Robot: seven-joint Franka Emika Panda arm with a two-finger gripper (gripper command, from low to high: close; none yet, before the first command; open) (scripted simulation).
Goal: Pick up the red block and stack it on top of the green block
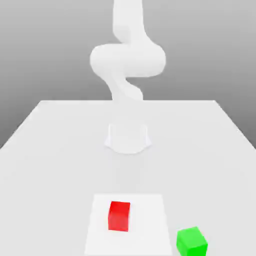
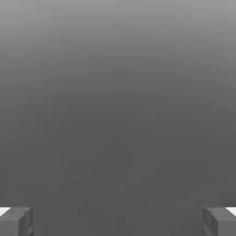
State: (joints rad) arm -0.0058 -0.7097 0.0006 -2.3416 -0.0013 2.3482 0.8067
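Note:
The red block [image 1: 119, 216] rests on the white table [image 1: 50, 150], near its front edge and in the middle of a paler square patch [image 1: 145, 225]. The green block [image 1: 191, 241] sits on the table to the exterior view's right of the red block and slightly nearer the front, apart from it. In the hand view my gripper [image 2: 118, 222] is open, its two grey fingertips [image 2: 16, 221] standing far apart with nothing between them, facing a plain grey background. Neither block touches the gripper.
The arm's round white base [image 1: 128, 137] stands in the middle of the table behind the blocks, and the white arm [image 1: 127, 60] rises from it and bends upward past the frame's top edge.

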